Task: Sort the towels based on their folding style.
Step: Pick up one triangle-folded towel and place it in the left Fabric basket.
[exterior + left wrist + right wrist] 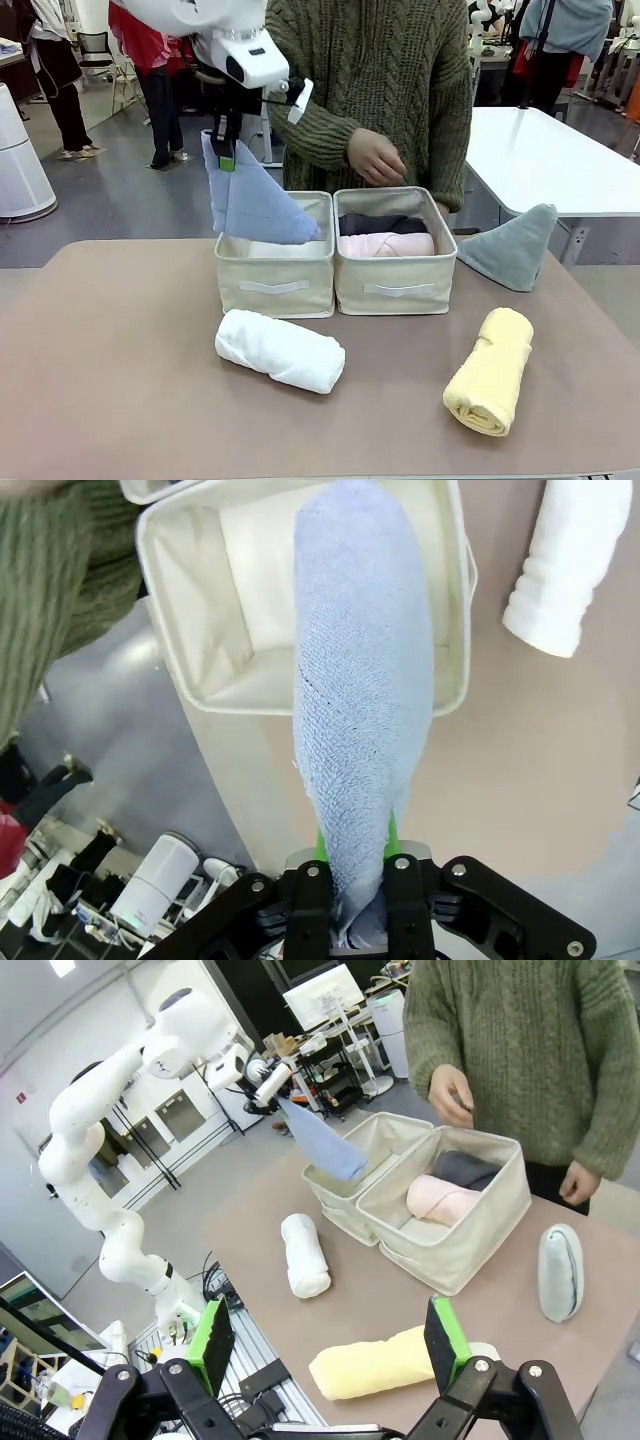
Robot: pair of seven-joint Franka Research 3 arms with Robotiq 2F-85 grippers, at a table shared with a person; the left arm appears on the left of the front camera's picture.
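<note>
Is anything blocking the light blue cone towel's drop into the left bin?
Nothing visible does. The light blue terry cone towel, pinched by the left gripper, hangs over the left beige fabric bin, whose floor looks bare.

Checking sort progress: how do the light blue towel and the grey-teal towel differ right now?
The light blue towel hangs by its tip from the shut left gripper, wide end at the left bin; the grey-teal towel sits free on the table. Colour differs: blue against grey-teal. Both are cone-shaped.
</note>
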